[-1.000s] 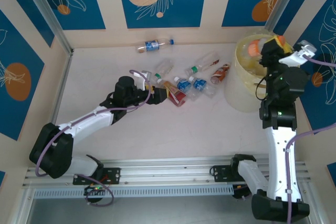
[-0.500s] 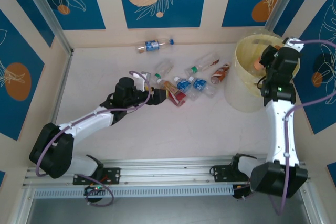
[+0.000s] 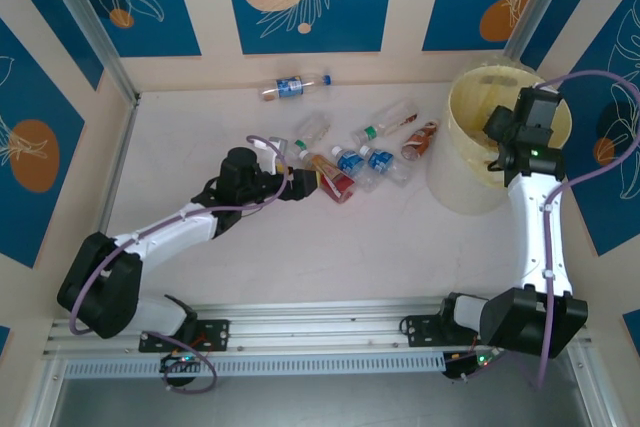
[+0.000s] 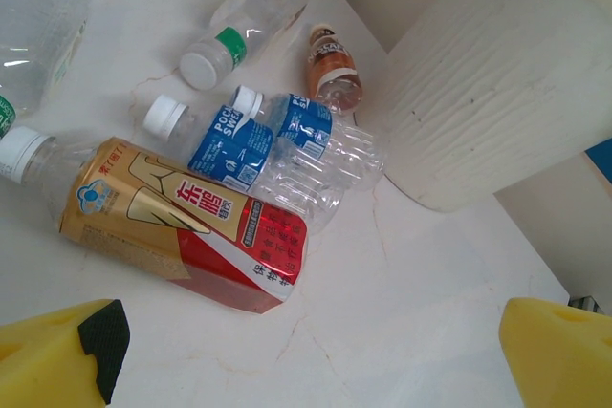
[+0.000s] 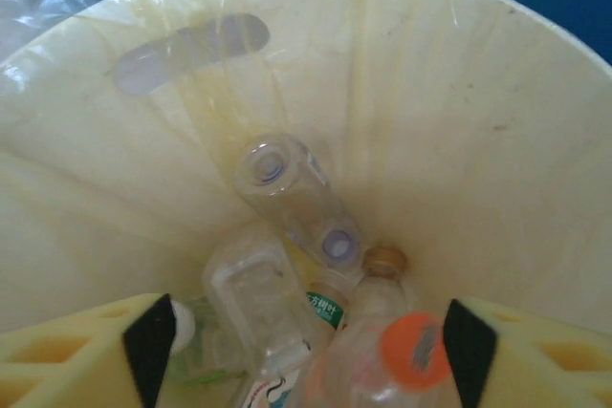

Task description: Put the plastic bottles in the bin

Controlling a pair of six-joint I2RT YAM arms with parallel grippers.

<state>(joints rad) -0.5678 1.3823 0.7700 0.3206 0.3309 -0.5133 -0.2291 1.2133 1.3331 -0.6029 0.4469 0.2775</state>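
A white, marbled table [image 3: 350, 247] carries the bin [image 3: 455, 187] on its right side. A cluster of bottles [image 3: 348, 160] lies on its side mid-table, just left of the bin. One lone bottle [image 3: 292, 87] rests near the back wall.

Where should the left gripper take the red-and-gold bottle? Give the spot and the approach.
Probably its labelled middle, from above. The red-and-gold bottle lies flat on its side, so the open left gripper should close across its width; a blue-labelled bottle crowds its far side.
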